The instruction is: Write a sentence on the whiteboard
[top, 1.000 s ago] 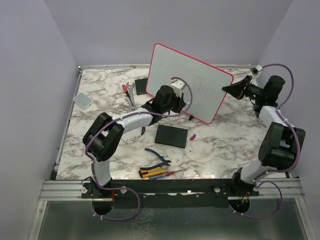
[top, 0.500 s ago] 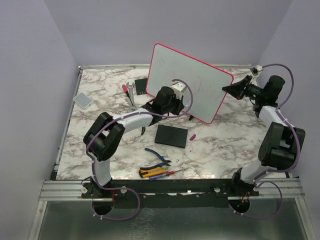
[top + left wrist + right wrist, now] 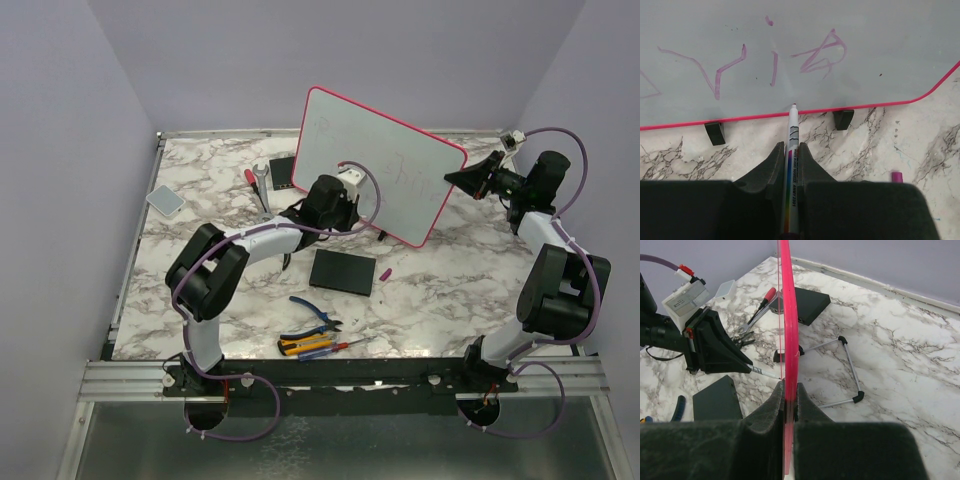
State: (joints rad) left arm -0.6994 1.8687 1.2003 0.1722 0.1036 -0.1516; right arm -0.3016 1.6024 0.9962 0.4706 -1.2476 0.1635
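- Desk (image 3: 450,290): marble-patterned top carrying everything listed here. Both arms are bolted at its near edge.
- Whiteboard (image 3: 345,130): pink-red frame, standing far of centre on small black feet (image 3: 714,132) and leaning back. Judged liable to rock or slide if pushed hard, so pen pressure should be light and square to the face.
- Right hand (image 3: 788,390): pressed together on the board's right-hand frame edge, one finger on each face. Its job is judged to be bracing, and the pinch should hold firm while the other arm writes.
- Left hand (image 3: 790,150): pinching a marker between its fingers, near side of the board, facing the writing surface.
- Black slab (image 3: 343,271): flat on the desk, near of the board, well apart from the pen tip and not in the way.
- Sentence (image 3: 774,70): faint pinkish strokes across the white face, with a looped letter furthest right in the left wrist view. Judged unfinished.
- Marker (image 3: 791,130): white barrel with a rainbow stripe. The tip sits low on the board just above the bottom frame, below the lettering. Whether it touches cannot be told. For a good next stroke, raise the tip to the line of the letters and start just right of the looped letter. Little room is left before the rounded corner, so keep letters compact.
- Marker cap (image 3: 896,176): small, magenta, lying on the desk to the right, near of the board.
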